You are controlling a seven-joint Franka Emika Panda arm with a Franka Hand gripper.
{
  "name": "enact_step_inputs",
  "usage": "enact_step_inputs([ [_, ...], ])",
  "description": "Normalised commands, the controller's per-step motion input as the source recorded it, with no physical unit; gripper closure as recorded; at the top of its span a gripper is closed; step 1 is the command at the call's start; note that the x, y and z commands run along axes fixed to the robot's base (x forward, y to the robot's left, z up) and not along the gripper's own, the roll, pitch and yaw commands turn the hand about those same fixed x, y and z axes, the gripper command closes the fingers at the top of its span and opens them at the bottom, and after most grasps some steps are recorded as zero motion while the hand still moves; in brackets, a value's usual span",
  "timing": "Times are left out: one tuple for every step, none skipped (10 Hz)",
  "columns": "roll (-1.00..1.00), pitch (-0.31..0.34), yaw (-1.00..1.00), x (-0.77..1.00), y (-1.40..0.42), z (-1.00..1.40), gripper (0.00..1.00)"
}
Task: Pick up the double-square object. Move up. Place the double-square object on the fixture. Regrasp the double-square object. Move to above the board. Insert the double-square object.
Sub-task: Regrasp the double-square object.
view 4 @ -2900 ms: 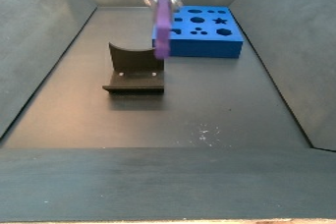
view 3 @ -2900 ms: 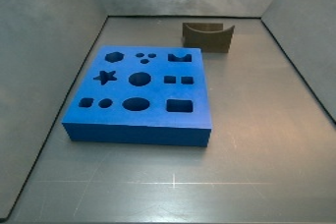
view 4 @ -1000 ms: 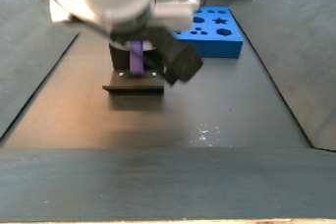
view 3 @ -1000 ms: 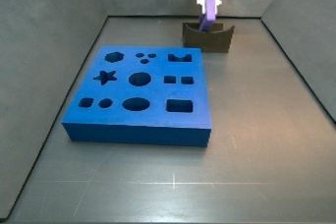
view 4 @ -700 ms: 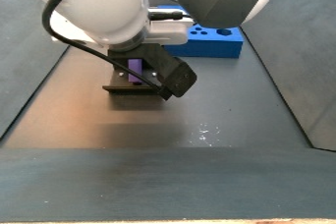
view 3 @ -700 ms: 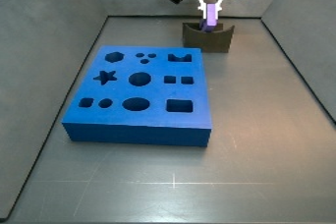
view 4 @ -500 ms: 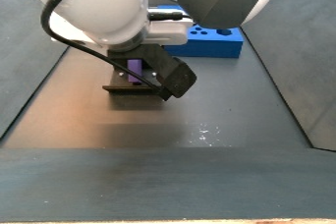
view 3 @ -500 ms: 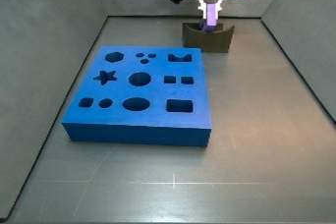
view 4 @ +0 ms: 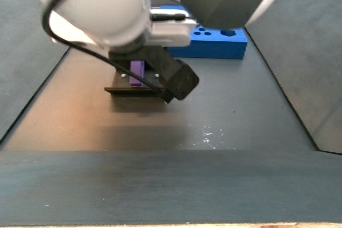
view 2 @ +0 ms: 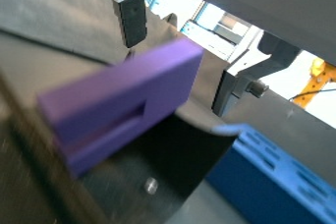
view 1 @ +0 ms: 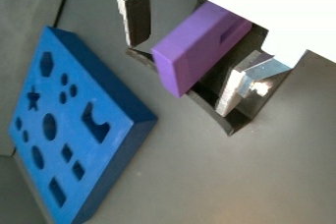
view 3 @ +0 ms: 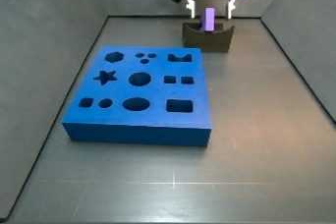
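We see the double-square object (view 3: 209, 21) leaning at a slant on the fixture (view 3: 207, 38), its long axis tilted, at the far end of the floor behind the board (view 3: 141, 95). The end effector (view 3: 210, 10) is directly above the fixture, and its fingers (view 1: 137, 17) stand apart on either side of the purple block with a visible gap, so we judge that the block rests on the fixture and is not clamped. For the regrasp, the block lies straight between the jaws; they only need to come together. In both wrist views the gaps beside the block are clear, while a side view (view 4: 139, 70) hides this behind the arm.
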Motion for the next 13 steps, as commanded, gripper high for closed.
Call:
enact_step_inputs([
  [0.01, -0.023, 0.08, -0.02, 0.00, 1.00, 0.00],
  [0.02, 0.009, 0.08, -0.04, 0.00, 1.00, 0.00],
  [0.02, 0.023, 0.07, -0.04, 0.00, 1.00, 0.00],
  [0.02, 0.054, 0.06, -0.04, 0.00, 0.89, 0.00],
  [0.02, 0.074, 0.04, -0.04, 0.01, 0.71, 0.00],
  [0.02, 0.096, 0.02, -0.03, 0.01, 0.47, 0.00],
  [0.03, 0.104, 0.01, -0.03, 0.01, 0.35, 0.00],
  [1.00, 0.087, 0.01, -0.11, -0.85, 0.53, 0.00],
  [1.00, 0.085, 0.01, -0.09, -0.83, 0.44, 0.00],
  [1.00, 0.076, 0.01, -0.10, -0.71, 0.33, 0.00],
  [1.00, 0.065, 0.01, -0.10, -0.52, 0.12, 0.00],
  [1.00, 0.062, 0.01, -0.07, -0.36, 0.05, 0.00],
  [1.00, 0.062, 0.01, -0.05, -0.18, 0.03, 0.00],
])
